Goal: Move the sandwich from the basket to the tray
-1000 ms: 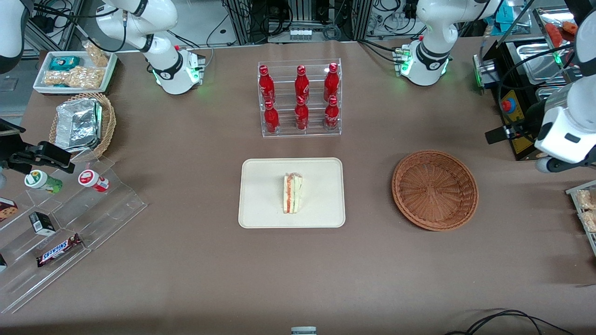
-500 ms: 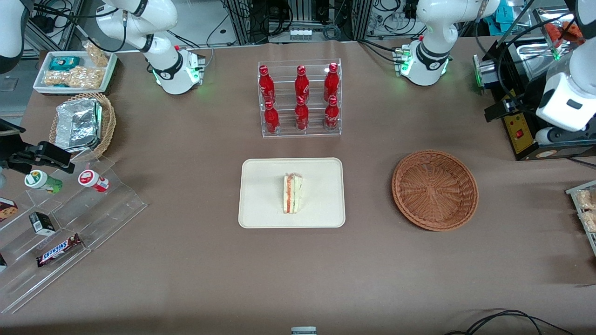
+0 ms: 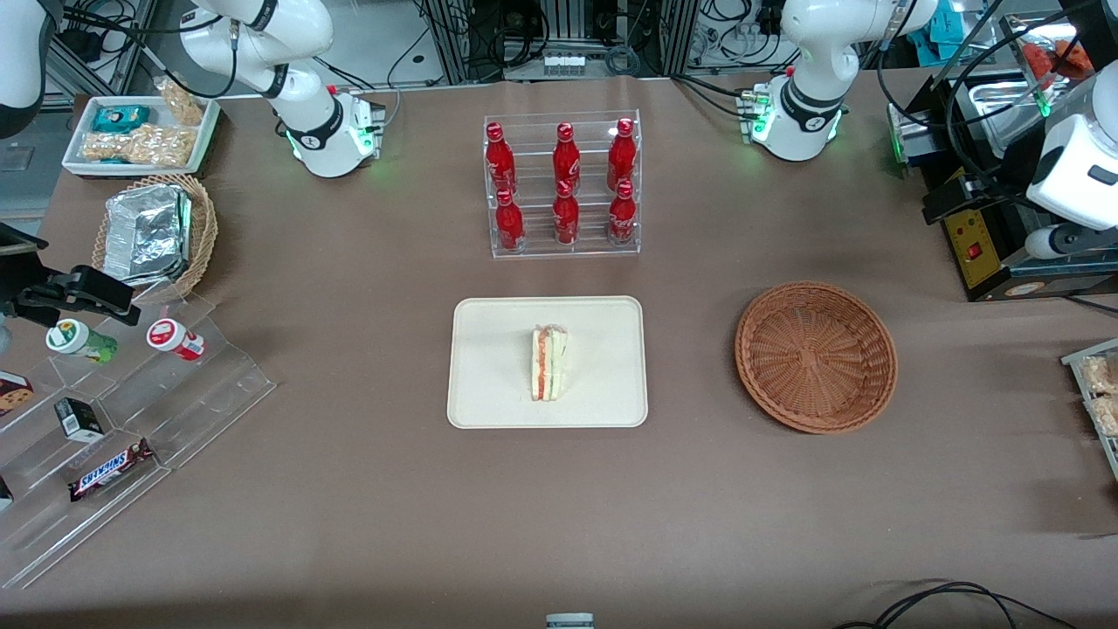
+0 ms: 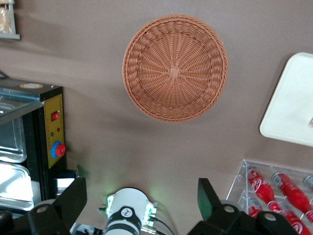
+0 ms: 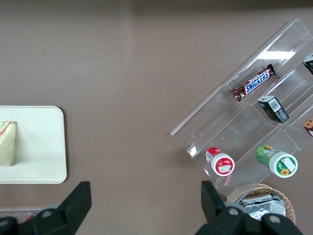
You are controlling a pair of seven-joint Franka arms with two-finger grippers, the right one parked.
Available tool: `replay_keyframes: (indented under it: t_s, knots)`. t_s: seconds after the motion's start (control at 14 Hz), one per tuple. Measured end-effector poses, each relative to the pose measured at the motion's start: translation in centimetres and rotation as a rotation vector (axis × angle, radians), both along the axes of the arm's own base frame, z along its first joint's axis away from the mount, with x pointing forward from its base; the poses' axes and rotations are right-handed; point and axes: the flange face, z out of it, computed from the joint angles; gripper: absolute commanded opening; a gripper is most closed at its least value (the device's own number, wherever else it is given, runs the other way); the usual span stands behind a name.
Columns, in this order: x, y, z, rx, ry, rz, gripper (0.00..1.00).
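One sandwich (image 3: 549, 362) lies on the one cream tray (image 3: 489, 397), near its middle, standing on a cut side with the orange and green stripe showing along its edge. Beside the tray, toward the working arm's end of the table, sits the single round basket (image 3: 816, 355) of reddish-brown wicker, apart from the tray and with nothing in it. Farther from the front camera than the tray stands a clear rack (image 3: 563, 183) with six red bottles (image 3: 566, 159) in two rows of three. Toward the parked arm's end lie a stepped clear display (image 3: 131, 419) holding a chocolate bar (image 3: 111, 469) and two small capped jars (image 3: 175, 339), then a tan oval basket (image 3: 203, 229) with foil packets (image 3: 147, 233), then a white snack tray (image 3: 140, 133). The gripper (image 4: 142, 198) hangs high above the table by the working arm's edge, over the arm's base and a black control box (image 4: 51, 139); its two fingers (image 4: 73, 198) are spread wide apart and hold nothing. Nothing stands between the basket and the tray.
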Motion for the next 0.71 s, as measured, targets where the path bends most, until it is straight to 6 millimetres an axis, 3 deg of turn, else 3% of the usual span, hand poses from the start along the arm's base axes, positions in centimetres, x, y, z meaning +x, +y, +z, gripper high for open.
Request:
replay_keyframes:
  t_s: [0.71]
  knots:
    - [0.00,0.02,0.03,-0.006,0.000,-0.028,1.00]
